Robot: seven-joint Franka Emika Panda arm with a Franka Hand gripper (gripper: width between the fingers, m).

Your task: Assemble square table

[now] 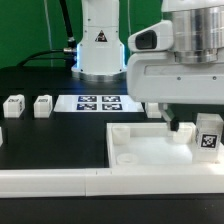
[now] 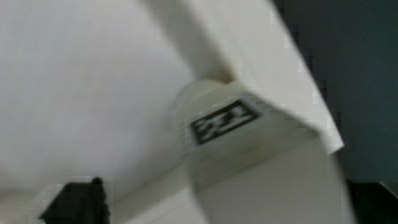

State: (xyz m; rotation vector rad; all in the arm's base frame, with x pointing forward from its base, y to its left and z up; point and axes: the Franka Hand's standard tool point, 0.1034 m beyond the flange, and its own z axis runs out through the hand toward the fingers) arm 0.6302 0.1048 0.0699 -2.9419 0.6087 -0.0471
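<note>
Nearest the exterior camera, across six o'clock of that picture, runs the long white border wall point(image 1: 60, 182). Just behind it, at four to five o'clock, the square slab point(image 1: 150, 150) lies flat. The slab's visible long side runs from nine toward three o'clock, parallel to the wall, and a round socket point(image 1: 127, 157) sits in its near corner on the exterior view's left. On the slab at three o'clock stands a leg block point(image 1: 208, 136), its tagged face turned to the camera and its longer side up and down. The gripper point(image 1: 178, 126) hangs over the block, with its dark fingers point(image 1: 187, 128) low over the slab, and the hand's big white body leaves the slab's far part in view. Farther back, at nine o'clock and well apart from the slab, a second leg block point(image 1: 43, 105) and a third leg block point(image 1: 14, 105) sit on the black table point(image 1: 50, 140). The marker board point(image 1: 100, 102) lies near eleven o'clock, and the robot base point(image 1: 98, 45) rises at twelve. Only the wrist view shows the gap in the gripper point(image 2: 226, 205). There the jaws stand wide and one dark finger point(image 2: 75, 200) is clear of the leg block point(image 2: 249, 160). The block lies between the fingers over the white slab point(image 2: 89, 90), its black-and-white tag point(image 2: 221, 120) showing, and nothing is clasped.
</note>
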